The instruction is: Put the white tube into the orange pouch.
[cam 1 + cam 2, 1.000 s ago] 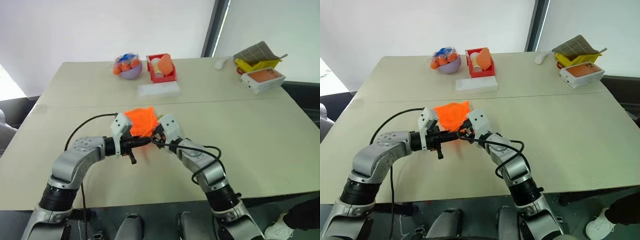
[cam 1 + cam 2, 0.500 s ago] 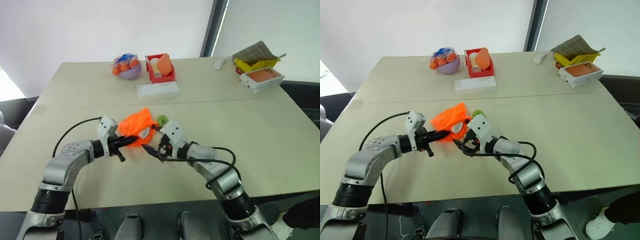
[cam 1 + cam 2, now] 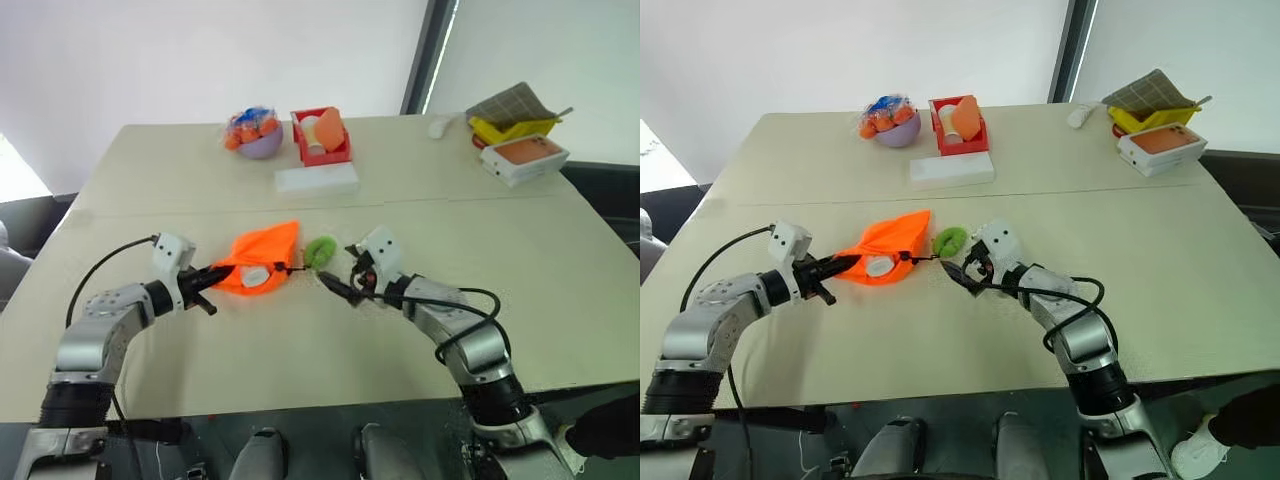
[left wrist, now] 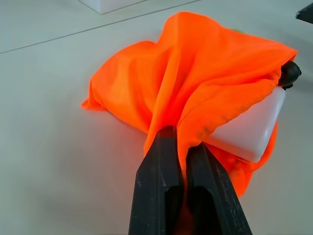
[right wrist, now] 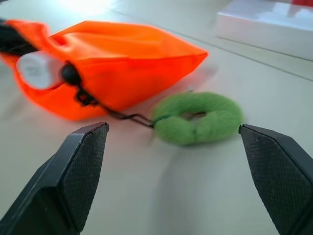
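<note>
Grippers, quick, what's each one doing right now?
Left gripper: shut on the orange pouch.
Right gripper: open, holding nothing.

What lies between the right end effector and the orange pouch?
The green ring on its black cord, seen in the right wrist view; the open right end effector touches neither ring nor pouch.

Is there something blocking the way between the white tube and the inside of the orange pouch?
Nothing visible does. The white tube already sits in the mouth of the orange pouch, one end showing, while the left end effector pinches the fabric.
</note>
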{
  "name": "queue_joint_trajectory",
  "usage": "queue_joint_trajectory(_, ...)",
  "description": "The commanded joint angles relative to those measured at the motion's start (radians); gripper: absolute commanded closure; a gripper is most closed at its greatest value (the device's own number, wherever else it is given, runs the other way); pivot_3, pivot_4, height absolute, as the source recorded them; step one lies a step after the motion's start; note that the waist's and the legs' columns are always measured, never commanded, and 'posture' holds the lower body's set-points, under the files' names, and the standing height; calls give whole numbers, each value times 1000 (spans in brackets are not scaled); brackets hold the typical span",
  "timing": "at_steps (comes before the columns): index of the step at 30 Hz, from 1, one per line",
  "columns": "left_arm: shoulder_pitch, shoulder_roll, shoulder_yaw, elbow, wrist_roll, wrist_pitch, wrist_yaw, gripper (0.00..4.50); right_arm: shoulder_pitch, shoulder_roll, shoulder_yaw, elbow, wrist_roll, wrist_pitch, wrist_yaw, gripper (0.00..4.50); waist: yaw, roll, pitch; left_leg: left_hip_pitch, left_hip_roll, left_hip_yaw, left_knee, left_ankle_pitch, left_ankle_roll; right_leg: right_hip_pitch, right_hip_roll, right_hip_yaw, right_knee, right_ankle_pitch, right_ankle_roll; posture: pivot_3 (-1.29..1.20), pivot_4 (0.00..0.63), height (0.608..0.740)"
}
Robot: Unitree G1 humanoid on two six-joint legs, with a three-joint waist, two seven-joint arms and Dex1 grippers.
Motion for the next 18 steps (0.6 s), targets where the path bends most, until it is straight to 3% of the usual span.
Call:
queue_joint_trajectory(1,29,9,23,-113,-102,65,-67,3940,-62,42,-35,77,-5,-8,-51,0,0,0,0,0,0,0,0,0,0,0,0,0,0,0,0,0,150,740)
queue_joint_trajectory(4,61,21,35,-167,-137,97,-85,2687,-117,97,-64,178,1,-3,-99,0,-2,0,0,0,0,0,0,0,0,0,0,0,0,0,0,0,150,740)
queue_joint_trajectory(7,60,19,53,-159,-129,91,-58,1074,-163,131,-73,284,-17,-12,-136,0,-2,1,0,0,0,0,0,0,0,0,0,0,1,0,0,0,150,740)
queue_joint_trajectory(11,57,9,68,-159,-144,95,-46,1074,-202,165,-77,415,-49,-61,-181,0,-2,1,0,0,0,0,0,0,0,0,0,0,1,0,0,0,150,740)
queue_joint_trajectory(12,61,9,66,-165,-143,94,-46,1040,-203,169,-76,426,-52,-71,-180,253,-2,1,0,0,0,0,0,0,0,0,0,0,1,0,0,0,150,740)
queue_joint_trajectory(14,67,5,66,-173,-141,89,-37,1031,-202,177,-79,434,-53,-85,-182,820,-3,1,0,0,0,0,0,0,0,0,0,0,0,0,0,0,150,740)
queue_joint_trajectory(18,69,-8,78,-183,-156,90,-23,1031,-177,178,-92,404,-55,-104,-193,2840,-3,1,0,0,0,0,0,0,0,0,0,0,1,0,0,0,150,740)
